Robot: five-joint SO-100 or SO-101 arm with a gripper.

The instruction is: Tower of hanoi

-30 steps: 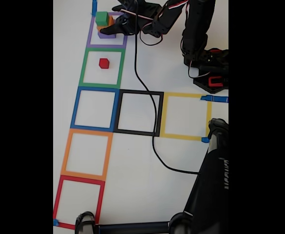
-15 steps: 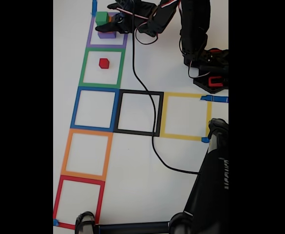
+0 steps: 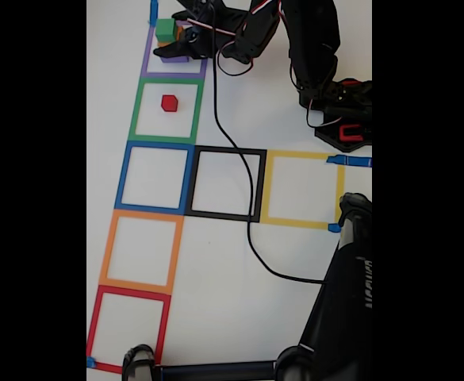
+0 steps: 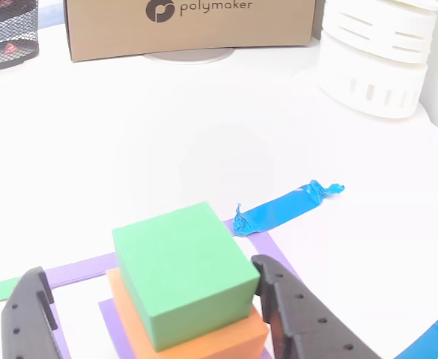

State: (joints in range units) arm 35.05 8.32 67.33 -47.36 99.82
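The black two-finger gripper [image 4: 155, 314] is reaching over the purple tape square [image 3: 173, 63] at the top of the white worktop [image 3: 216, 262], its jaws standing wide, flanking without touching a stack: green foam cube [image 4: 185, 273] on orange block [image 4: 204, 336] on purple base [image 3: 174, 55]. A small red cube [image 3: 169, 103] is sitting inside the green tape square [image 3: 166, 111].

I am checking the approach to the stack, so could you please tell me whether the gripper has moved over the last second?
Yes. In the fixed view the gripper has shifted toward the left of the picture, slightly closer to the red cube.
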